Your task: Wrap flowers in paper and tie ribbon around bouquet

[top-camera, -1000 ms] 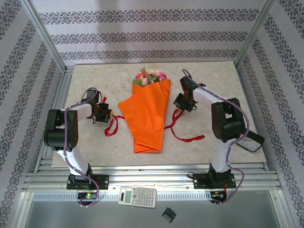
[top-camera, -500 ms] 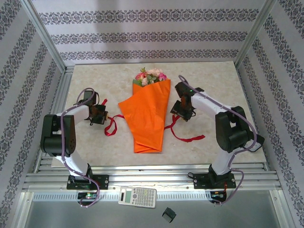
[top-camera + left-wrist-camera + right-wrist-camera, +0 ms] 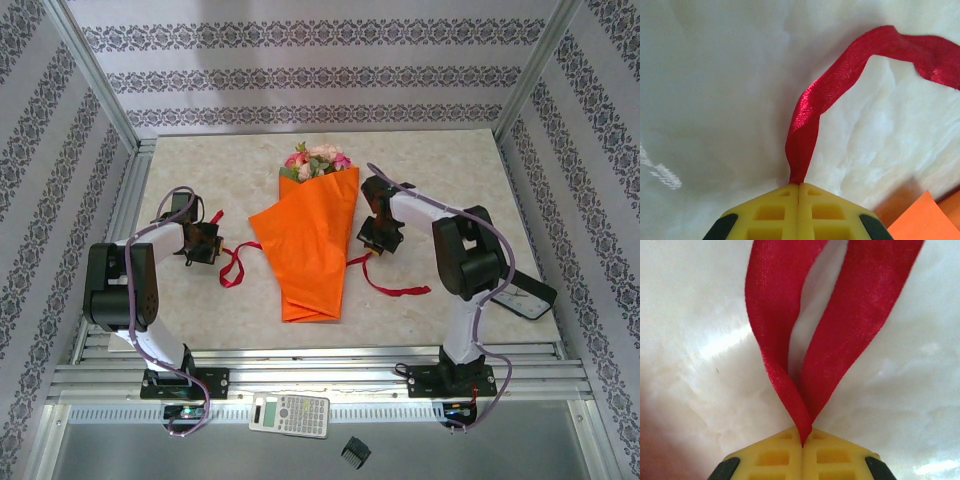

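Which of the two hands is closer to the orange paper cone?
Right. The right hand sits just beside the right edge of the cone; the left hand is farther off on its left. Both are shut on the red ribbon.

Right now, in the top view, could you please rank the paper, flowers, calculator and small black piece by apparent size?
1. paper
2. calculator and flowers: look alike, not ranked
3. small black piece

High fixed view behind the arms point(image 3: 130, 280), down onto the table point(image 3: 200, 160), wrist views close on ribbon point(image 3: 805, 115), shared by all
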Robot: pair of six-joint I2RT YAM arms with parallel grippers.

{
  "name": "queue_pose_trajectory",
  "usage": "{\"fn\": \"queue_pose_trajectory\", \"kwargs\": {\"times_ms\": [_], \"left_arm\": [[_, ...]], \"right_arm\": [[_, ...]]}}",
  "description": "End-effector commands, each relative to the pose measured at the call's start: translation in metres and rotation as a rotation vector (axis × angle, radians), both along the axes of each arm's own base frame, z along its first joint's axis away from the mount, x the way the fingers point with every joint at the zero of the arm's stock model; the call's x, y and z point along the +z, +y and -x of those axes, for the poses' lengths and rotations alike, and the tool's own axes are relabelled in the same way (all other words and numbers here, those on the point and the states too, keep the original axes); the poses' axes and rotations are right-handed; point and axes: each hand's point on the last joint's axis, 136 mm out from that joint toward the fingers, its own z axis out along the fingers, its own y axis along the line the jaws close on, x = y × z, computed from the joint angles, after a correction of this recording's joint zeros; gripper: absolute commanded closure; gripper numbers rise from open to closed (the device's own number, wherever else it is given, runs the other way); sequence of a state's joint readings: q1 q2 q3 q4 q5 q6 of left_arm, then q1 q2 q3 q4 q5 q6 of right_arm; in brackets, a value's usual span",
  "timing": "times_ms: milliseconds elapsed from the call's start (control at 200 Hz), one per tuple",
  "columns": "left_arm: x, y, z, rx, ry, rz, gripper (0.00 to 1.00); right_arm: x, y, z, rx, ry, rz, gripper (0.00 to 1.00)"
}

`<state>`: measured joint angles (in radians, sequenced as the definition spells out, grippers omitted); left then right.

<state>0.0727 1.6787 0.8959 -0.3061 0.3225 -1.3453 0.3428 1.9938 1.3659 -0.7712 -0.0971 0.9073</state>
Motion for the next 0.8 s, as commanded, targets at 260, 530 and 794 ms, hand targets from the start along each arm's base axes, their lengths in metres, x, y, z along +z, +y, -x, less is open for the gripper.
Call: {"fn": "queue_pose_trajectory", "kwargs": {"times_ms": [260,530,794], "left_arm": [[-0.016,0.004,-0.017,-0.036,0.002,0.006,1.0],[0.023,0.021,-0.01,-0.075,-0.015,-0.121,0.88],[0.046,0.027,0.019,-0.209,0.027,-0.21,0.57]], "right_arm": [[0.017,-0.019,-0.095,0.087,-0.139,-0.004,1.0],[0.016,-0.025,-0.079,0.104,-0.112,0.037,0.76],[0.065,-0.042,-0.048,0.185,-0.225,0.146,0.42]]}}
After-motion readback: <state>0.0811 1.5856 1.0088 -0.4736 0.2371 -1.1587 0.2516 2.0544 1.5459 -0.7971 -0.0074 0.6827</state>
